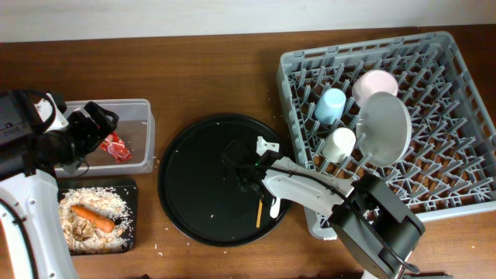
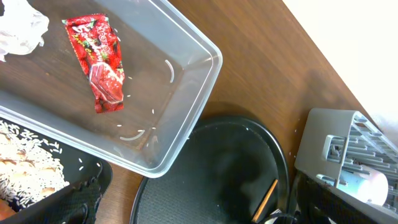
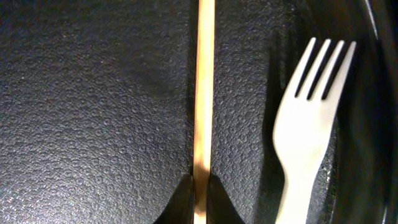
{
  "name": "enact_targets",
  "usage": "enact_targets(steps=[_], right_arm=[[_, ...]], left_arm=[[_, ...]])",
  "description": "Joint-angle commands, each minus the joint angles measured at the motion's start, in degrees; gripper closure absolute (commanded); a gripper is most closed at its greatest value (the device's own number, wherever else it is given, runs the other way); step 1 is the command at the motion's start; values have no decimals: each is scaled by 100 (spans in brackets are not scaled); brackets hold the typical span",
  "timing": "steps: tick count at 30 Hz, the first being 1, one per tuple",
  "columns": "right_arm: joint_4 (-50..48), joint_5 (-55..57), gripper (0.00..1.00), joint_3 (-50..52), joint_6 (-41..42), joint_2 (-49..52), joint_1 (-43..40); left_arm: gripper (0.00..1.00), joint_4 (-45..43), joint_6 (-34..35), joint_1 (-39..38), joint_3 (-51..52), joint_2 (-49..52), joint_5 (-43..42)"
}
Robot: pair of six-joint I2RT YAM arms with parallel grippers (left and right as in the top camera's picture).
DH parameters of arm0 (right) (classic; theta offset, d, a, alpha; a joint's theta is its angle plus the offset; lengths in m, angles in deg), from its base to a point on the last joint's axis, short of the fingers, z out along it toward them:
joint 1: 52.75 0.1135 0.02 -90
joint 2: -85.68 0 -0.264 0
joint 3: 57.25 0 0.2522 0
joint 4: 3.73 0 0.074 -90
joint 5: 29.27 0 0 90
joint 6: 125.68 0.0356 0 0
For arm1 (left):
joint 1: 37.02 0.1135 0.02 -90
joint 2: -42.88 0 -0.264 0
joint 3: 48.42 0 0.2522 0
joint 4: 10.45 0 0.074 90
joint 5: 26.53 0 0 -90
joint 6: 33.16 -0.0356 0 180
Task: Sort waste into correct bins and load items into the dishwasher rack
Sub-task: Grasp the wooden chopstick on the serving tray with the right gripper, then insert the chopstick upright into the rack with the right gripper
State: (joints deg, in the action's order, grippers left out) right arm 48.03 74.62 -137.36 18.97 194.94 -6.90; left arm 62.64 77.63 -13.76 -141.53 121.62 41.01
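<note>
**Right gripper** (image 3: 202,198): your fingers (image 3: 179,204) are pinched to a stick's width, one against each side of the thin wooden stick (image 3: 203,93). It sits on the round black tray (image 3: 93,124); it is not lifted yet. The white plastic fork (image 3: 308,130) is just beside it, not touching.

**Left gripper** (image 1: 99,118): your fingers are spread wide and hold nothing, above the clear tub (image 2: 205,81).

- Tub: red wrapper (image 2: 99,62), white tissue (image 2: 18,28).
- Shallow black tray (image 1: 133,186): carrot (image 1: 93,219), rice scraps (image 1: 101,200).
- Dishwasher rack (image 1: 288,70): white cup (image 1: 339,143), blue cup (image 1: 331,105), plate (image 1: 385,128), bowl (image 1: 374,81).
</note>
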Motion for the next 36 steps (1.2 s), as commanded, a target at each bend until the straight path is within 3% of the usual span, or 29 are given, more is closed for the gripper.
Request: enact_targets(steps=[1, 6, 10, 11, 15, 19, 22, 29, 36], right_arm=[[11, -149, 96, 33, 48, 166, 22], [212, -160, 96, -627, -284, -46, 22], [1016, -55, 96, -1397, -516, -205, 13], [1272, 55, 96, -1628, -1141, -251, -68], [2302, 50, 96, -2304, -2017, -284, -643], [3115, 50, 96, -2994, -3458, -284, -1279], [3379, 48, 96, -3099, -4098, -284, -1679], [3532, 22, 96, -3095, -4203, -280, -2317], [3303, -13, 96, -3047, -4201, -142, -2339]], left_arm=[[1, -4, 55, 15, -83, -98, -17], [1, -7, 55, 15, -83, -96, -17], [1, -7, 55, 15, -83, -98, -17], [1, -4, 55, 15, -83, -98, -17], [1, -7, 55, 15, -83, -98, -17], [1, -7, 55, 15, -83, -98, -17], [1, -7, 55, 15, -83, -98, -17], [1, -7, 55, 15, -83, -98, -17], [1, -7, 55, 15, -83, -98, -17]])
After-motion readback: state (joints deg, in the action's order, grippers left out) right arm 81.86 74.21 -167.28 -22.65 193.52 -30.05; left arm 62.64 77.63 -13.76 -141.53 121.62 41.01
